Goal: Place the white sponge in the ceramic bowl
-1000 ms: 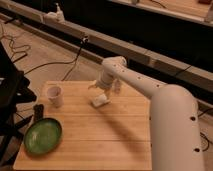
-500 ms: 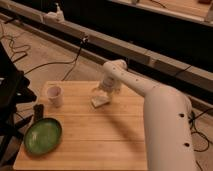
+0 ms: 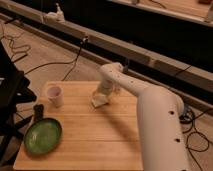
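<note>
The white sponge (image 3: 99, 101) is an off-white block on the wooden table (image 3: 95, 140), near its far middle. My gripper (image 3: 103, 95) hangs at the end of the white arm directly over the sponge and touches or nearly touches it. The ceramic bowl (image 3: 43, 135) is green and glossy and sits at the table's front left, well apart from the sponge.
A white cup (image 3: 54, 96) stands at the table's left. A small dark object (image 3: 38, 112) stands between the cup and the bowl. A small clear bottle (image 3: 118, 89) is behind the arm. A black stand (image 3: 10, 95) is left of the table. Cables lie on the floor.
The arm has lowered onto the sponge and its wrist has swung slightly. The sponge stays at about the same spot on the table.
</note>
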Robot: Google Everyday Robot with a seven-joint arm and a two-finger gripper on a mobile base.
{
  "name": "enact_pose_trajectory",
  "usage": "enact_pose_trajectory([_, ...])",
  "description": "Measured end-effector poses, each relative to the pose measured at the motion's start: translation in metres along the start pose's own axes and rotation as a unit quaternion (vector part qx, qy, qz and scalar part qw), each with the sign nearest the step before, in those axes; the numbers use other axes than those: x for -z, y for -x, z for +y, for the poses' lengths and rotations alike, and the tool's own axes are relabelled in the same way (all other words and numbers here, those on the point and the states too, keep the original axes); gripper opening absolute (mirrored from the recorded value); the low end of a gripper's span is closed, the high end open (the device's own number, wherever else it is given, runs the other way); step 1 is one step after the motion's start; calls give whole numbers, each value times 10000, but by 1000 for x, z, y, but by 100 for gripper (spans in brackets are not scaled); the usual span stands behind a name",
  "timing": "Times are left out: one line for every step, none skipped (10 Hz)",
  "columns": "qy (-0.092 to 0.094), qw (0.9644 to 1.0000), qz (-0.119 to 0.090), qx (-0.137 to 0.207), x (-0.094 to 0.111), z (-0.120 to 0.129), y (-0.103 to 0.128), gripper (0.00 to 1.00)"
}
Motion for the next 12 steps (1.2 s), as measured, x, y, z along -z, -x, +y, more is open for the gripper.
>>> enact_pose_trajectory([15, 10000, -4, -6, -2, 1, 0, 37])
enact_pose_trajectory([22, 10000, -14, 0, -3, 2, 0, 28])
enact_pose_trajectory([31, 10000, -25, 10, -2, 1, 1, 18])
enact_pose_trajectory([46, 10000, -43, 29, 0, 1, 1, 9])
enact_pose_trajectory([90, 9999, -79, 70, 5, 1, 1, 1])
enact_pose_trajectory([149, 9997, -122, 150, 10, 5, 0, 0])
enact_pose_trajectory([272, 9990, -178, 301, 24, 16, -5, 0])
enact_pose_trajectory([383, 9979, -248, 466, 37, 25, -10, 0])
enact_pose_trajectory([466, 9965, -312, 624, 49, 33, -15, 0])
enact_pose_trajectory([526, 9945, -363, 830, 61, 39, -25, 0])
enact_pose_trajectory([578, 9919, -371, 1066, 73, 46, -40, 0])
enact_pose_trajectory([584, 9894, -347, 1281, 79, 51, -55, 0])
